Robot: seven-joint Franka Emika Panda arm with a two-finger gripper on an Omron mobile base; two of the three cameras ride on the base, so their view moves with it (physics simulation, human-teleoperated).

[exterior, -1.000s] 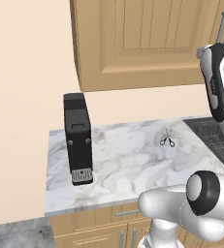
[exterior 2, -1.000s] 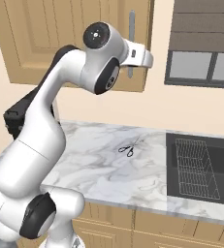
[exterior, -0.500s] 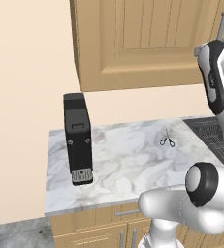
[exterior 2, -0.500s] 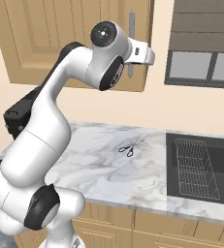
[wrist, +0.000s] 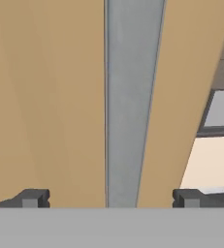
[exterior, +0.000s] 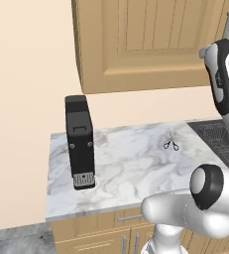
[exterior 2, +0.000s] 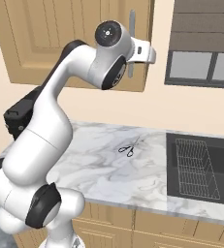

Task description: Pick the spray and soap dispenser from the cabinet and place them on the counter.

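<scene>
- Claw (wrist: 108,198): fingers apart at full spread, nothing between them yet; one dark fingertip (wrist: 32,198) sits on each side of the grey bar handle (wrist: 130,101) in the hand view
- Key relation: handle lies straight ahead of the claw, centred in the gap betw. the tips. Its long axis runs vertical, i.e. across the closing direction, so the fingers would shut across the bar's width, not along it
- Whether the tips are already level with the bar or short of it: cannot tell from the hand view; in the right base view the wrist is up at the handle (exterior 2: 132,43), close in front of the door
- Cabinet (exterior: 150,44): wall unit above the counter, door shut. Handle runs along the door's right edge, next to the window side
- Spray and soap dispenser: presumably behind the shut door, hidden; position inside cannot be told
- Counter (exterior: 131,163): marble slab. Black upright appliance (exterior: 80,141) stands near its left edge; small scissors (exterior: 171,145) lie toward the back, near the sink (exterior 2: 200,164) at the right end
- Step in hand (judgement): approach to handle, pre-grasp. Task at its start; door must open before either bottle can be reached
- Next move needs (judgement): close on the bar, then pull in an arc about the hinge, prob. on the door's left edge
- Risk: a straight pull could slip the grip off the bar
</scene>
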